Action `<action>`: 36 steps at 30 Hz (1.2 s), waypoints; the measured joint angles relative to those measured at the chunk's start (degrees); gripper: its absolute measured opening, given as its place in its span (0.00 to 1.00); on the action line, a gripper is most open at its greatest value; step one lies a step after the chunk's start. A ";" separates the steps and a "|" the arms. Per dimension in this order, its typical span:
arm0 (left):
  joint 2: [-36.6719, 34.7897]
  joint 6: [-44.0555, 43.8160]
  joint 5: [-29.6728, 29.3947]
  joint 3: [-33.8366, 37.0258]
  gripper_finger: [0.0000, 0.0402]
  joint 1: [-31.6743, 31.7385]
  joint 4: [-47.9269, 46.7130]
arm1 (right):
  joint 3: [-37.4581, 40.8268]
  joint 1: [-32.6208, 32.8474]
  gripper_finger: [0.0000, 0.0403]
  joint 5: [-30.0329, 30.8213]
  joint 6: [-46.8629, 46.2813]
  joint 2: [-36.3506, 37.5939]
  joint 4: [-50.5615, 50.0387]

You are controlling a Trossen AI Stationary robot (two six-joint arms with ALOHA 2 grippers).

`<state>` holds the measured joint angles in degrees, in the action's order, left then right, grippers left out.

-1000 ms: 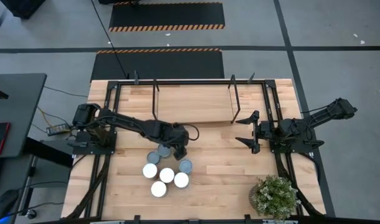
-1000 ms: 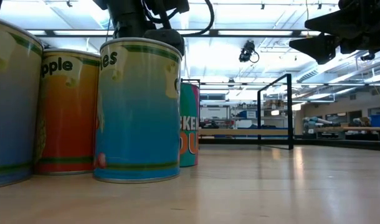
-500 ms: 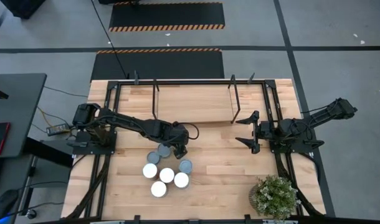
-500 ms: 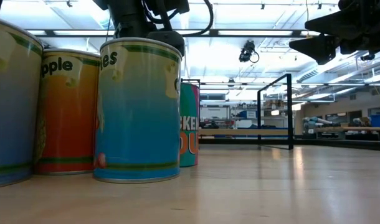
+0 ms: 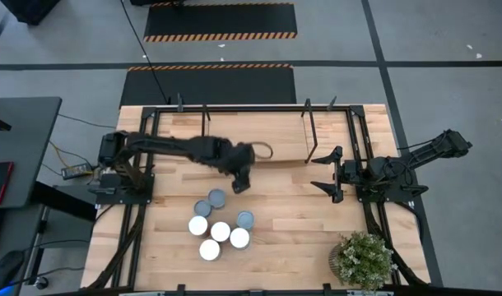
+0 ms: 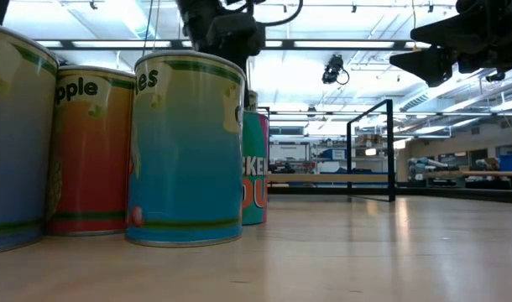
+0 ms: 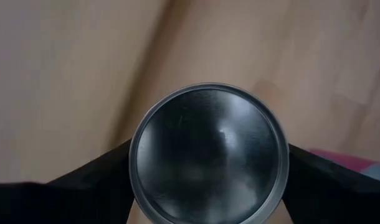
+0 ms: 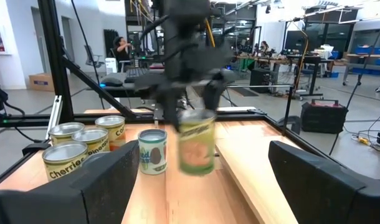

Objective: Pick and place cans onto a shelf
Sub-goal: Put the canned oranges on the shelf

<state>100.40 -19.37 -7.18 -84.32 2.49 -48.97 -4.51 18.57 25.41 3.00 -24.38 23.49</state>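
My left gripper [image 5: 241, 179] is shut on a can [image 8: 196, 148] with a green and yellow label, just beyond the group of cans and on the near side of the shelf [image 5: 255, 136]. The left wrist view looks down on the can's round silver top [image 7: 209, 152]. Several other cans [image 5: 220, 231] stand on their bases on the tabletop; they also show in the low view [image 6: 185, 151]. My right gripper [image 5: 319, 173] is open and empty above the table's right side. My left gripper pinches the can's round side just below its top rim [image 7: 135, 163] between its two fingers [image 7: 84, 183], one on each side. The fingers come from above, pointing down. The can hangs upright below them, a little above the table.
The shelf's black rod uprights [image 5: 309, 131] stand at the far middle of the table. A potted plant [image 5: 364, 259] stands at the near right corner. Bare wood lies between the cans and my right gripper. People show in the room beyond the table [image 8: 123, 46].
My left gripper has risen and gone toward the table's far edge and the shelf, taking one can with it. The can has been lifted clear of the group, which stays in place.
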 joint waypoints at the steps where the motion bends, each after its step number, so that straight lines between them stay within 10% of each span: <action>1: 0.00 1.20 -0.02 -1.14 0.81 1.08 -0.96 | 0.00 0.00 0.90 0.00 -0.08 0.00 -0.01; 18: 0.96 29.42 15.49 -3.34 0.82 19.16 -5.06 | 0.00 -0.02 0.90 0.22 -0.26 -0.46 -0.45; 36: 4.18 48.59 11.59 -3.41 0.82 20.57 -7.35 | 0.00 0.07 0.90 0.15 -0.91 -0.52 -0.33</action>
<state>104.58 29.22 4.41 -87.73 23.06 -56.32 -4.51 18.63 25.56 2.09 -24.90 23.16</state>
